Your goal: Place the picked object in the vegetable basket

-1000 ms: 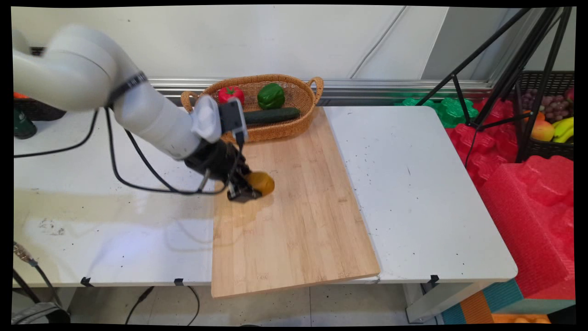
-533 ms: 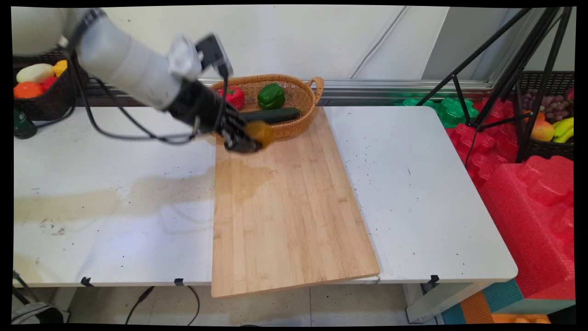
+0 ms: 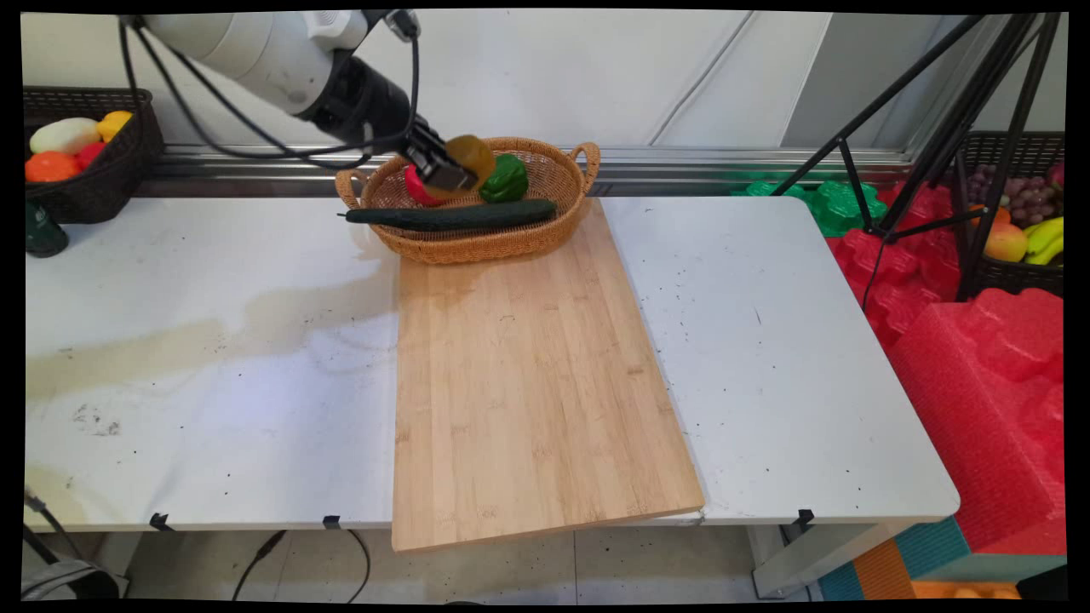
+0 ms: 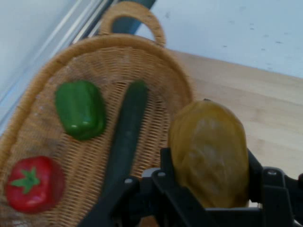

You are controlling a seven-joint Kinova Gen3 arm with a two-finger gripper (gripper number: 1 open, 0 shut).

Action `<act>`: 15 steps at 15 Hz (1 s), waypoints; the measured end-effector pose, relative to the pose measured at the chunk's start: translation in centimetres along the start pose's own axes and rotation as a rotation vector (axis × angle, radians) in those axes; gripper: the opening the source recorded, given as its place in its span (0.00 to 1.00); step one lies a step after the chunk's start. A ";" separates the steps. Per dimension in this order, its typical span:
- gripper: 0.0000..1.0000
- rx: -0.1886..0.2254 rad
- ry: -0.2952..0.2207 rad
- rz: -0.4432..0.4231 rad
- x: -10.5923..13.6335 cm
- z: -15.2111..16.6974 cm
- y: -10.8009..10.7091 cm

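Observation:
My gripper (image 3: 450,171) (image 4: 208,165) is shut on a yellow-brown rounded fruit (image 3: 471,156) (image 4: 208,151) and holds it in the air above the wicker basket (image 3: 558,226) (image 4: 47,127). Inside the basket lie a green bell pepper (image 3: 508,180) (image 4: 80,109), a red tomato (image 3: 415,189) (image 4: 31,184) and a long dark cucumber (image 3: 451,216) (image 4: 125,137) whose end sticks out over the basket's left rim. The gripper partly hides the tomato in the main view.
A wooden cutting board (image 3: 528,383) lies in front of the basket on the white table (image 3: 196,358). A dark basket of produce (image 3: 77,153) stands at the back left. Black tripod legs (image 3: 920,128) and red foam (image 3: 979,366) are off the table's right side.
The gripper has lifted the fruit off the cutting board and carried it up and back, from the board's middle-left part to above the basket. The cucumber's left end is now uncovered.

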 end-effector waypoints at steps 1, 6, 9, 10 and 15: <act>0.00 0.013 -0.004 0.001 0.3 0.7 -0.9; 0.00 0.017 -0.049 0.035 0.8 5.2 -3.8; 0.00 -0.007 -0.082 0.058 0.8 8.3 -4.8; 0.00 -0.020 -0.096 0.066 0.8 9.5 -5.1; 0.00 -0.068 -0.134 0.087 0.5 13.6 -5.9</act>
